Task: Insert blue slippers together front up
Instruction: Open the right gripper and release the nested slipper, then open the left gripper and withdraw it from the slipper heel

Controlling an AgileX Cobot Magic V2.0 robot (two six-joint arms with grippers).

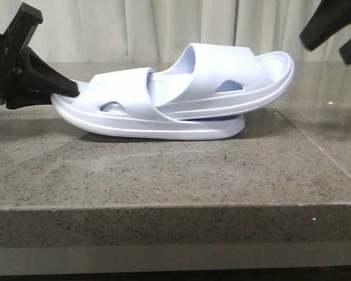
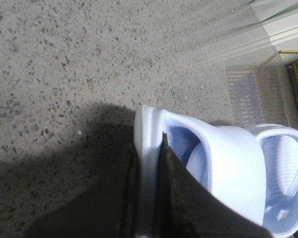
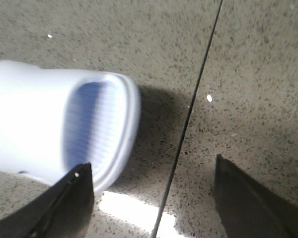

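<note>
The two pale blue slippers are nested on the stone table. The lower slipper [image 1: 128,114] has its left end lifted a little off the table. The upper slipper [image 1: 234,73] is pushed under the lower one's strap and its free end tilts up to the right. My left gripper [image 1: 67,89] is shut on the left end of the lower slipper; in the left wrist view its fingers [image 2: 176,188] pinch the slipper's rim [image 2: 148,148]. My right gripper [image 1: 339,35] is open and empty, raised above the right end of the upper slipper [image 3: 64,124]. In the right wrist view the right gripper [image 3: 151,186] hangs over bare table.
The grey speckled stone table [image 1: 164,170] has its front edge close to the camera. A seam [image 3: 188,114] runs across the table to the right of the slippers. Pale curtains [image 1: 164,29] hang behind the table.
</note>
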